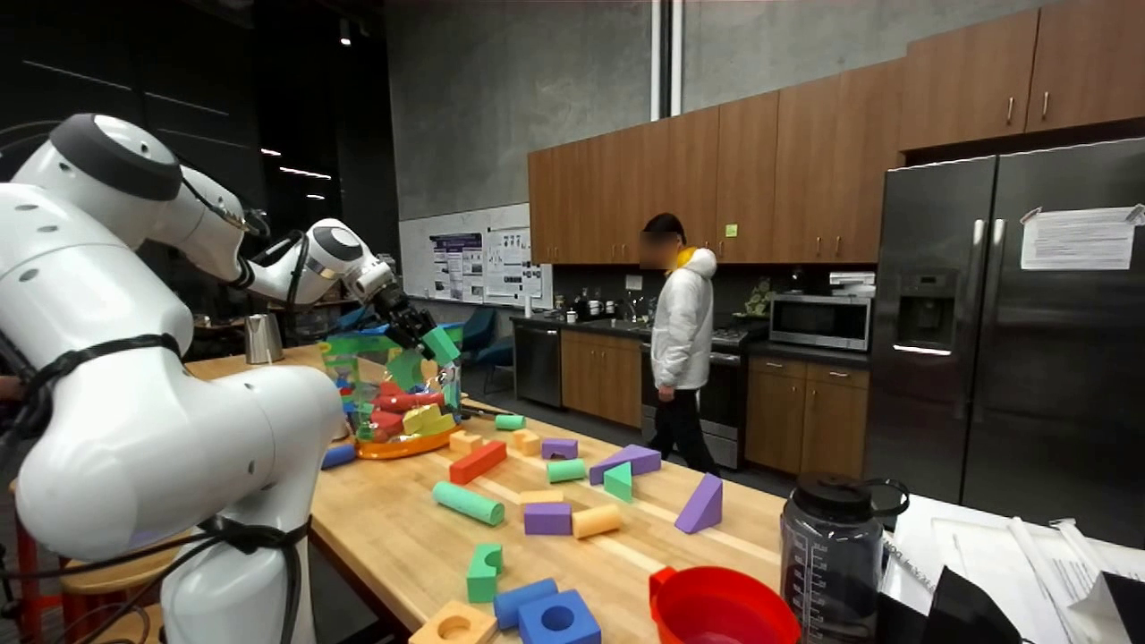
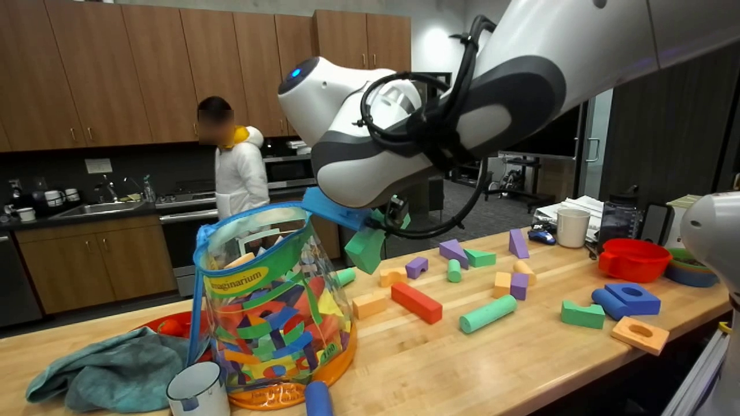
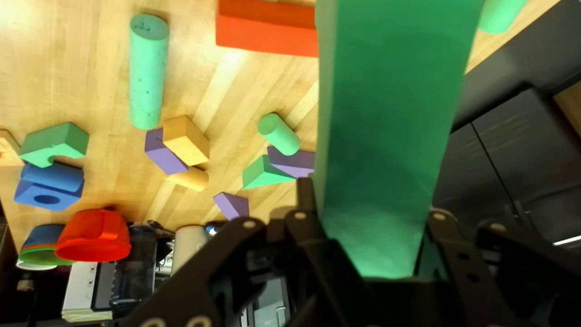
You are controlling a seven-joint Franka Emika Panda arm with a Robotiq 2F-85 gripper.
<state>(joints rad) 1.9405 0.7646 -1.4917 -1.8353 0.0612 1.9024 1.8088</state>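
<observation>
While the end effector grips a green block between its fingers, one on either side, the block hangs tilted above the worktop, just beside the upper part of a clear bag full of coloured blocks. In an exterior view the block overlaps the bag's edge, so whether any of it lies over the opening I cannot tell. The bag stands upright on an orange base, with a blue flap reaching from its rim toward the arm. Just beside the base lies a blue cylinder; close by are a white enamel mug and a crumpled teal cloth. More pieces are spread along the worktop: an orange-red bar near the bag, a long mint cylinder, a green triangle by a purple wedge, and, well apart from the bag, a blue block with a round hole. Toward that end sit a red bowl and a dark water bottle. Beyond the worktop, a person in a white jacket is on their feet near the brown cabinets.
</observation>
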